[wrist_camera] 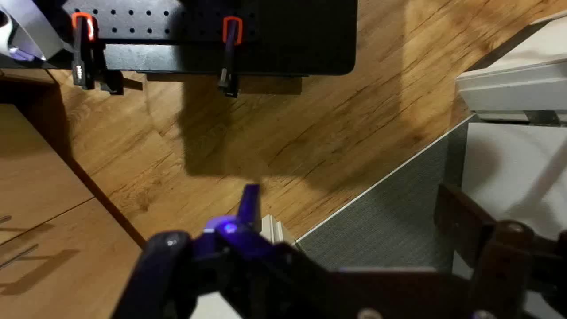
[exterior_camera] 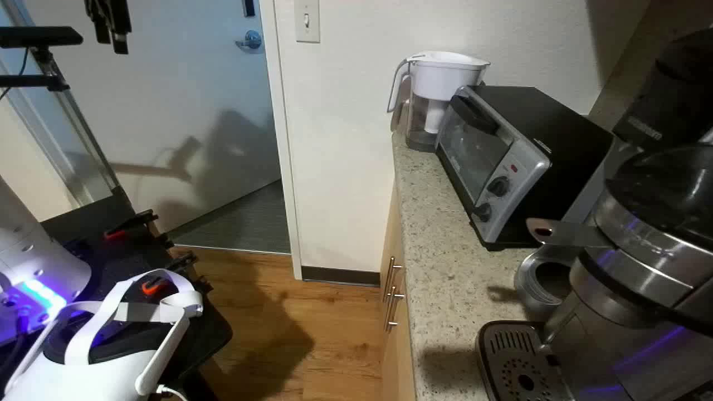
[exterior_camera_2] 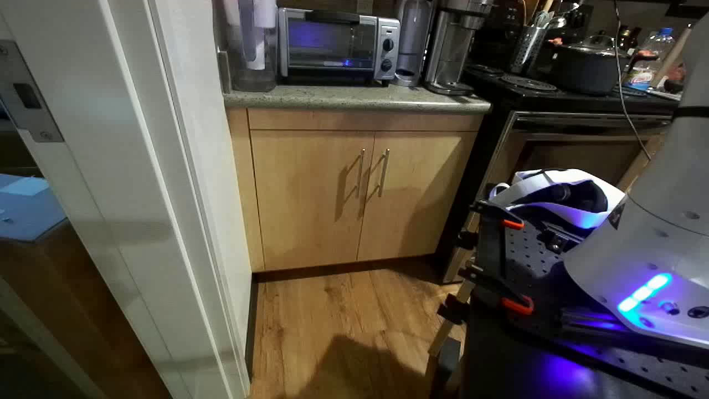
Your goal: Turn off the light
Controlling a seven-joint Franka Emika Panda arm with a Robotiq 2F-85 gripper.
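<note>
The light switch (exterior_camera: 306,21) is a white wall plate with a small toggle on the white wall, just right of the door frame at the top of an exterior view. Whether the toggle points up or down is too small to tell. My gripper (exterior_camera: 111,28) hangs at the top left of that view, in front of the door and apart from the switch. In the wrist view my gripper (wrist_camera: 347,188) is open, with its dark fingers wide apart and nothing between them. The switch is out of view in the wrist view.
A door (exterior_camera: 189,100) with a lever handle (exterior_camera: 249,40) stands left of the switch. The counter (exterior_camera: 429,223) holds a water pitcher (exterior_camera: 445,83), a toaster oven (exterior_camera: 518,150) and a coffee machine (exterior_camera: 640,312). A white headset (exterior_camera: 106,356) and clamps (exterior_camera_2: 515,302) are on the robot's table.
</note>
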